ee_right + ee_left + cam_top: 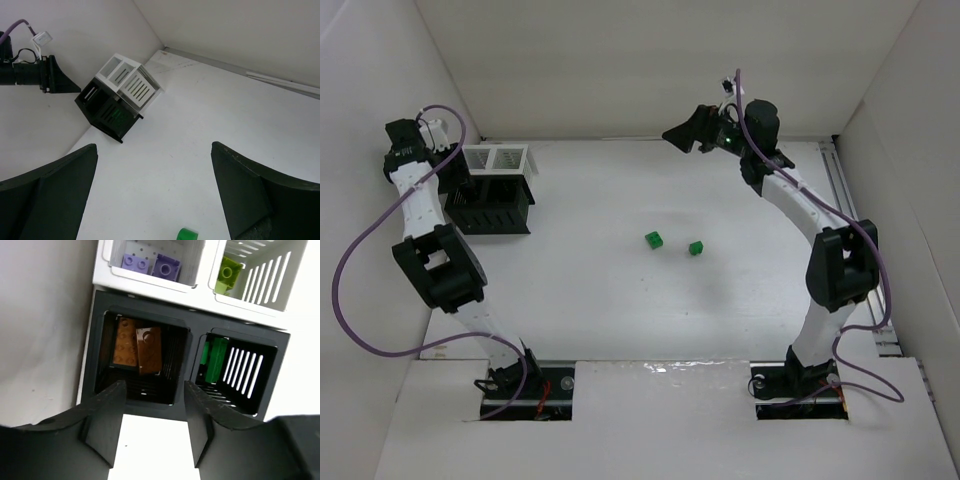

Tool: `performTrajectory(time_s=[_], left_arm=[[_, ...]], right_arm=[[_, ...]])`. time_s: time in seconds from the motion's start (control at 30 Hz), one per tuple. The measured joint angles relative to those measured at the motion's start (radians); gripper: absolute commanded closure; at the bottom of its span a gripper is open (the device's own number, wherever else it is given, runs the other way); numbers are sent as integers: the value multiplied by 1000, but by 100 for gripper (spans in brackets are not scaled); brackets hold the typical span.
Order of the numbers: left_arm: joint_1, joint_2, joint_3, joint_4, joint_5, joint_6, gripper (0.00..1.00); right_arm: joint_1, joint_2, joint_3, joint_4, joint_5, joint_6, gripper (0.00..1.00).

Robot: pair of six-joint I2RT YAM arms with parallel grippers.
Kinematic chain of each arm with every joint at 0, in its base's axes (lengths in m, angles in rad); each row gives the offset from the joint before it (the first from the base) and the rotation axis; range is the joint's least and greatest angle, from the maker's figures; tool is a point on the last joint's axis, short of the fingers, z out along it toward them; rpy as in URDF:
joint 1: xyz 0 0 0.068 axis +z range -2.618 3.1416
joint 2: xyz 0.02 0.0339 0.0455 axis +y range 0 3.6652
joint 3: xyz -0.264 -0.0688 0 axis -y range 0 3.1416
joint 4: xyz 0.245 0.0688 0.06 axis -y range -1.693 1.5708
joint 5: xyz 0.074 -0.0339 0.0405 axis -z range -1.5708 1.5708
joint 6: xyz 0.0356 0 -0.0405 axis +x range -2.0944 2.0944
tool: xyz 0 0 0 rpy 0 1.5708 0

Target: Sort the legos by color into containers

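White table [620, 320]: green legos [653, 240] loose at centre, containers [495, 190] at ten o'clock. Left tool [154, 395] spread, empty, over orange bricks [137, 347]; right tool [154, 150] spread wide, empty. Likely risks arms clashing above containers if right delivers green.

a matte white table [610, 310] lies under even light. from the table's far edge rises a plain back wall [660, 60] (side walls [365, 140] too); a metal rail [842, 190] lines the table's right edge.
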Motion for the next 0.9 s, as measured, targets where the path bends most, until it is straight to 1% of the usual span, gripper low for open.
performTrajectory(time_s=[0.1,0.13,0.2,0.27,0.3,0.37,0.4,0.43,0.5,0.53,0.6,0.67,0.73,0.8,0.83,0.9], left_arm=[[0,-4,-3,8,34,0,53],[0,-13,-13,24,59,0,51],[-2,-77,-94,110,108,-3,45],[-23,-170,-167,148,130,-4,40],[-47,-218,-177,157,138,0,40],[-132,-306,-169,193,146,9,38],[-208,-356,-148,209,159,15,38],[-240,-372,-139,217,169,18,38],[-365,-417,-111,234,189,32,35],[-419,-433,-108,239,205,45,32],[-489,-453,-115,234,254,71,26],[-523,-463,-150,227,301,92,22],[-533,-463,-201,205,359,115,21],[-549,-457,-261,176,404,147,25],[-564,-450,-286,155,419,178,28],[-624,-425,-324,114,441,254,30]], right_arm=[[0,8,11,0,2,0,0],[0,10,14,0,2,0,0],[3,13,18,-2,5,-13,0],[9,13,18,-5,19,-32,0],[13,13,18,-8,29,-47,0],[20,12,18,-24,50,-78,0],[21,10,17,-36,66,-99,0],[24,7,15,-48,81,-119,0],[27,-17,-11,-64,124,-161,0],[26,-47,-42,-74,150,-187,0],[25,-86,-79,-87,204,-206,0],[25,-143,-122,-95,295,-224,0],[18,-199,-161,-93,386,-237,0],[-9,-256,-199,-95,428,-252,0],[-39,-280,-216,-96,423,-256,0],[-120,-317,-235,-102,397,-252,0]])
